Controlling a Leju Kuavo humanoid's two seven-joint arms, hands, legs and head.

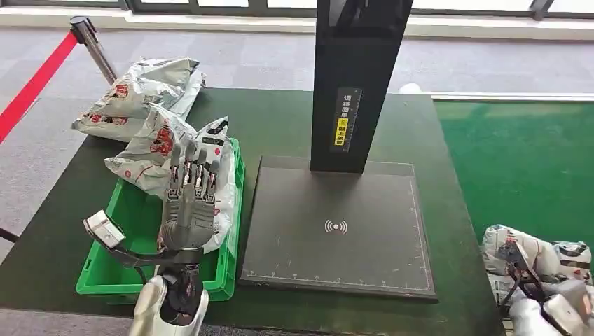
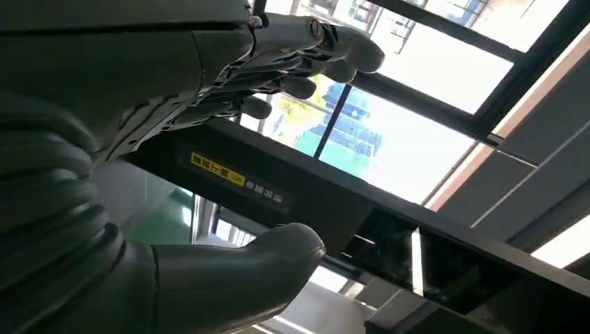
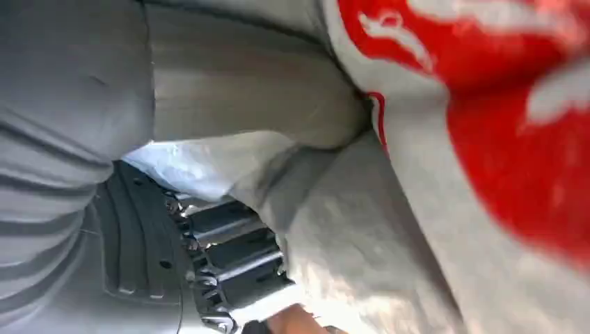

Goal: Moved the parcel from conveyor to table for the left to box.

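**Parcel in right hand, left hand empty over bin**

Right hand (image 1: 532, 280) at near right, off the worktop (image 1: 280, 119) edge, fingers clamped on grey-and-red parcel (image 1: 539, 252) over the green conveyor (image 1: 525, 161). Left hand (image 1: 188, 203) flat, fingers straight and apart, holding nothing, above green bin (image 1: 112, 269) with bagged parcels (image 1: 150, 150). Black scanner plate (image 1: 336, 231) mid-worktop, post (image 1: 354, 84) behind.

You see a yellow-and-white Chinese label (image 1: 348, 117) on the black scanner column (image 1: 357, 77), too small to read, a white wireless-wave symbol (image 1: 336, 226) on the scanner base plate (image 1: 336, 231) below the column, red printed marks, unreadable, on the grey parcels (image 1: 150, 105) left of the column
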